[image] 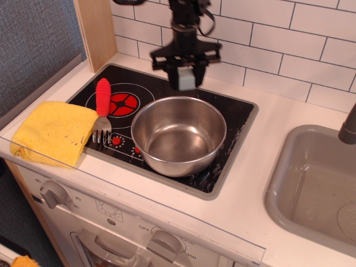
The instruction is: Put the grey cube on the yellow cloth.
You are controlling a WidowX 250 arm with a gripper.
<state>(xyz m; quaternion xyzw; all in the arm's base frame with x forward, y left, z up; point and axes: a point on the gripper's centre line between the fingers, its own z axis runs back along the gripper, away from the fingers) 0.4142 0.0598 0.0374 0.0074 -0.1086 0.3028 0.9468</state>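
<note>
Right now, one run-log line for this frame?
phase: carry | gripper: shut on grey cube, lifted above stove behind steel bowl | yellow cloth: bare, at left | next: likely move left

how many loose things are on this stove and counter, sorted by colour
Grey: 1, the grey cube, held in the pincer above the hob
Yellow: 1, the yellow cloth at the left counter edge
Red: 1, the red-handled fork beside the cloth
Silver: 1, the steel bowl on the hob
Total: 4
</note>
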